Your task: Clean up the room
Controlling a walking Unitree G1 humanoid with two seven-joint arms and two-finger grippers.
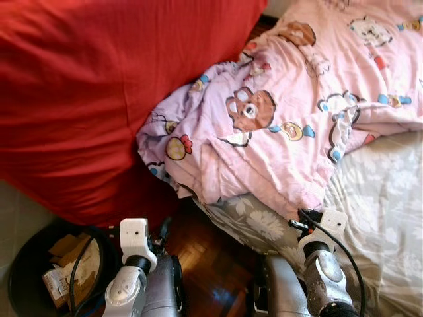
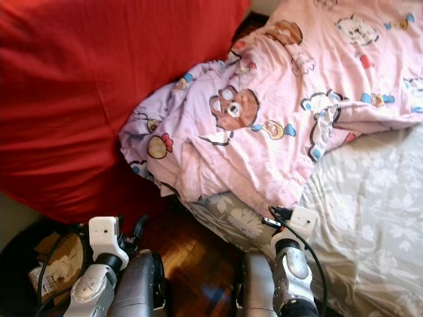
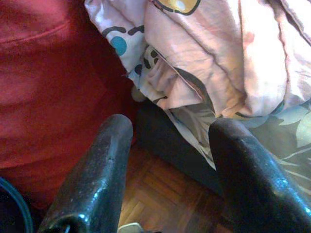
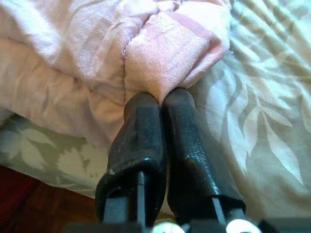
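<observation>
A pink cartoon-print blanket lies crumpled over a bed with a grey floral sheet, one corner hanging off the near edge. In the right wrist view my right gripper is shut, its fingertips pinching a bunched fold of the blanket at the edge of the sheet. My left gripper stands open over the parquet floor, between the red cushion and the hanging blanket corner, holding nothing.
A huge red cushion fills the left side and leans against the bed. A black bin with cardboard and paper scraps stands on the floor at the lower left. Dark parquet shows between my two arms.
</observation>
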